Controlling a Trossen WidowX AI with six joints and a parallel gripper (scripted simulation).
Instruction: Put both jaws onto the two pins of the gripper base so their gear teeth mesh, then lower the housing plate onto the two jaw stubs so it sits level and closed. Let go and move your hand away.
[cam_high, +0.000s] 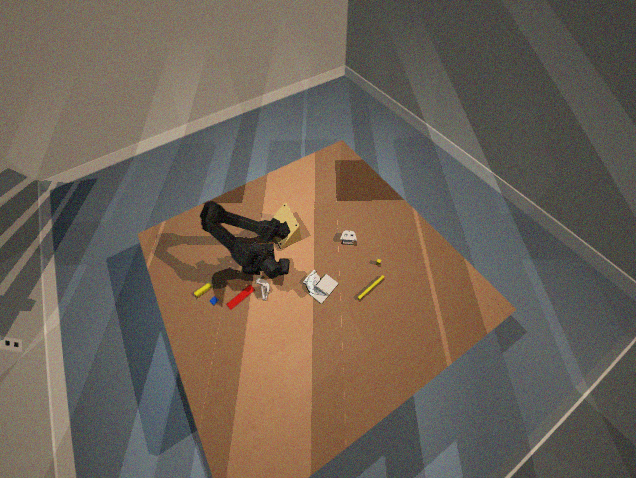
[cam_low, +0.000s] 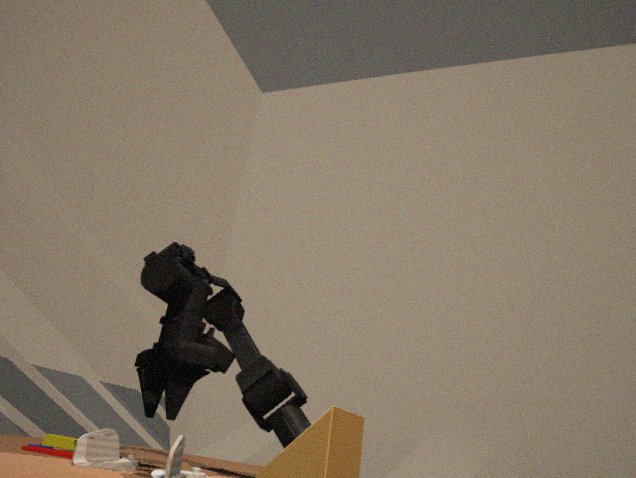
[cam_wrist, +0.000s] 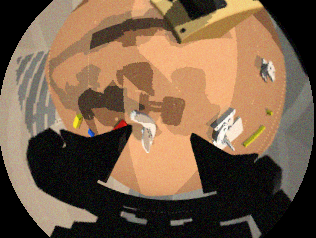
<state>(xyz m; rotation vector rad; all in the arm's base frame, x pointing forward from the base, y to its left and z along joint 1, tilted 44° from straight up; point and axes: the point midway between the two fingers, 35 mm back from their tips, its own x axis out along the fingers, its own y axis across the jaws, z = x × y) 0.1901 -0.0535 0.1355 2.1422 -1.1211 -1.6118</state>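
Note:
A loose white jaw (cam_high: 263, 288) (cam_low: 97, 448) (cam_wrist: 148, 131) lies on the table, beside the red block. The white gripper base (cam_high: 327, 284) (cam_wrist: 236, 125) lies to its right in the top view. The other white jaw (cam_high: 310, 283) (cam_low: 175, 454) is at the base; whether it sits on a pin cannot be told. The housing plate (cam_high: 348, 237) (cam_wrist: 267, 70), a small white part with two dark spots, lies apart towards the back. My gripper (cam_low: 159, 416) (cam_wrist: 162, 131) is open and empty, pointing down high above the table near the loose jaw. Its fingertips are hidden in the top view.
A red block (cam_high: 240, 297) (cam_wrist: 121, 125), a blue cube (cam_high: 213, 300) and a yellow piece (cam_high: 203, 289) lie left of the loose jaw. A yellow bar (cam_high: 371, 287) (cam_wrist: 254, 136) and small yellow cube (cam_high: 378, 262) lie right of the base. A yellow wedge (cam_high: 292, 233) (cam_low: 308, 454) stands at the arm's foot.

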